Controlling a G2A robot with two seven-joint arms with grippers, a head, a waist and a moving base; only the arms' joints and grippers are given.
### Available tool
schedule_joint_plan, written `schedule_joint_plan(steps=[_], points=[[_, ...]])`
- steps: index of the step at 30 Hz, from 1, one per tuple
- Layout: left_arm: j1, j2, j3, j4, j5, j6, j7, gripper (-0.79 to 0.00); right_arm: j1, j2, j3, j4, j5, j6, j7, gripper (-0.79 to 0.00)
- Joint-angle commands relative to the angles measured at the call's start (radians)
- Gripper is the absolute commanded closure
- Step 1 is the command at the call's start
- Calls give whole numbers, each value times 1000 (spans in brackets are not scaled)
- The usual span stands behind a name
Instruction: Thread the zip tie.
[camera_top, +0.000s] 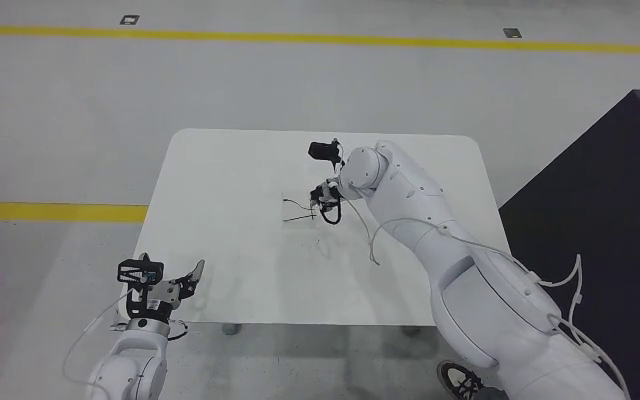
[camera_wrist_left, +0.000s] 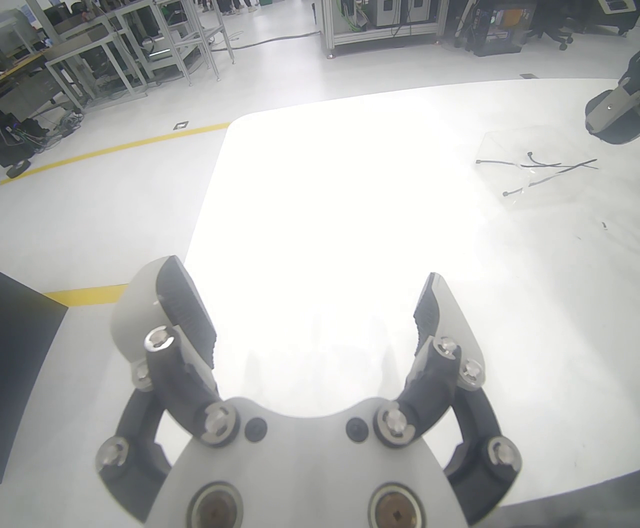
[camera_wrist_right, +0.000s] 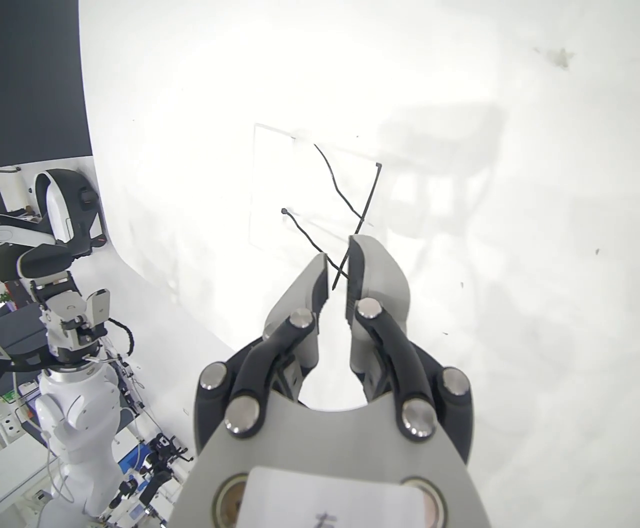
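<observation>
The bench (camera_top: 250, 220) is the biggest thing in front of me, white and bare apart from a clear sheet (camera_wrist_right: 262, 200) lying flat near its middle. I place everything else by that sheet.

My right hand (camera_wrist_right: 337, 262) hangs low over the sheet's edge. Its fingers are drawn narrow, though a gap still shows between them. My left hand (camera_wrist_left: 300, 272) is spread wide and holds nothing. It sits well apart from the sheet, out by the bench's border.

The zip tie (camera_wrist_right: 371, 192) lies on the sheet. Its square head points away from my right hand, and its tail runs off the sheet's edge into the gap between my right fingers. I judge that the tail sits between the pads but is not pinched, since there is space on both sides of it. A curved tie (camera_wrist_right: 331, 180) crosses it on the sheet, and a third tie (camera_wrist_right: 300, 230) with a small knob end crosses it near its tail.

I judge the task barely begun. Every tie lies open and none is looped, so no tail has gone through a head. I have lined up on the tail and nothing more. What is left is to close on it, lift it clear of the ties crossing it, bring my left hand to the head and feed the tail through.
</observation>
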Motion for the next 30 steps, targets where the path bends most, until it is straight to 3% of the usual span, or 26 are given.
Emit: schedule_joint_plan(steps=[1, 2, 6, 14, 24, 28, 30], points=[[0, 0, 0, 0, 0, 0, 0, -785, 0, 0, 0, 0, 0, 0, 0, -696], [0, 0, 0, 0, 0, 0, 0, -785, 0, 0, 0, 0, 0, 0, 0, -785], [0, 0, 0, 0, 0, 0, 0, -785, -13, 15, 8, -60, -14, -106, -26, -785], [0, 0, 0, 0, 0, 0, 0, -785, -46, 14, -38, -253, -130, -90, -2, -785], [0, 0, 0, 0, 0, 0, 0, -785, -36, -18, -52, -150, -120, -177, 53, -662], [0, 0, 0, 0, 0, 0, 0, -785, -37, -36, -70, -111, -143, -213, 38, -526], [0, 0, 0, 0, 0, 0, 0, -785, -37, -44, -76, -95, -151, -234, 26, -517]])
